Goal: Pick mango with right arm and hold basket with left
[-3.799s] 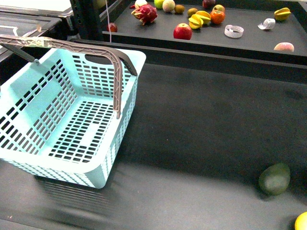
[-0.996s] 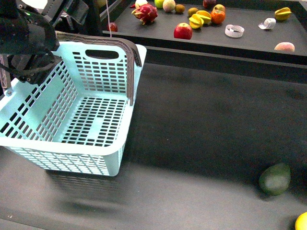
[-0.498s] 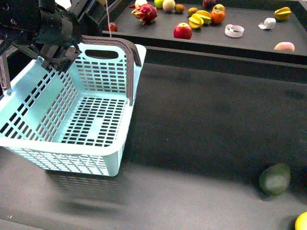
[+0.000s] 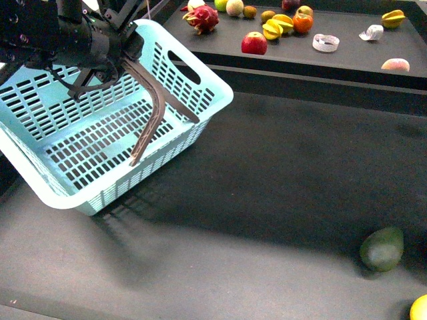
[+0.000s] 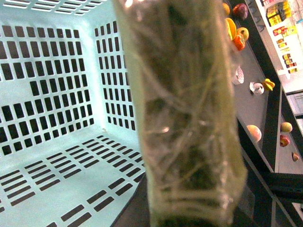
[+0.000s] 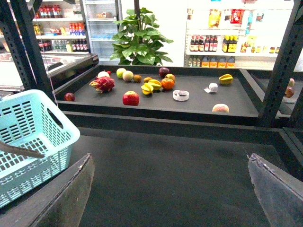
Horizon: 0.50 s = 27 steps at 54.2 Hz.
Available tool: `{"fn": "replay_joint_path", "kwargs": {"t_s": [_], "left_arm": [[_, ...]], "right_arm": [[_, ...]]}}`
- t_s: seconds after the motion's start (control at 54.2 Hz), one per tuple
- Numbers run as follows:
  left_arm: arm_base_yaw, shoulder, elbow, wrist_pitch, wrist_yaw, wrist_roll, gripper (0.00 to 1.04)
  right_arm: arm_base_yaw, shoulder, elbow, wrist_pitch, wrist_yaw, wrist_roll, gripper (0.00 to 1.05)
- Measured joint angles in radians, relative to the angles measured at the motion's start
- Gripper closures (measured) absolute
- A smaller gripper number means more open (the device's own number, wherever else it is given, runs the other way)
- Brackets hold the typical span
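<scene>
The light turquoise basket (image 4: 47,110) hangs tilted at the left of the front view, its open side facing me. My left gripper (image 4: 123,53) is shut on one grey-brown handle (image 4: 152,113), high at the basket's far rim. That tape-wrapped handle (image 5: 184,118) fills the middle of the left wrist view, with the empty basket floor (image 5: 57,165) behind it. Only the yellow edge of the mango (image 4: 420,309) shows, at the bottom right corner. My right gripper (image 6: 170,189) is open above bare black table, its fingers (image 6: 59,198) wide apart. The basket (image 6: 28,127) lies off to one side of it.
A dark green oval fruit (image 4: 381,249) lies next to the mango. A raised black shelf (image 4: 347,53) at the back holds a red apple (image 4: 253,44), a dragon fruit (image 4: 203,19), star-shaped yellow fruits (image 4: 277,27) and other fruit. Dark table surface (image 4: 267,173) spreads between basket and fruits.
The left arm has moved right onto the handle, and the basket has lifted and tipped sharply. The fruits at the lower right have not moved.
</scene>
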Motion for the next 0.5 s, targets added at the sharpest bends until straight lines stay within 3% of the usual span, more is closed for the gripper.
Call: {"fn": "replay_joint_path", "kwargs": {"t_s": [0.498], "left_arm": [[-0.008,-0.365,-0.486,0.208,0.178,0.221,0.97]], "right_arm": [[0.0,0.0,0.0,0.0,0.0,0.0,0.08]]}}
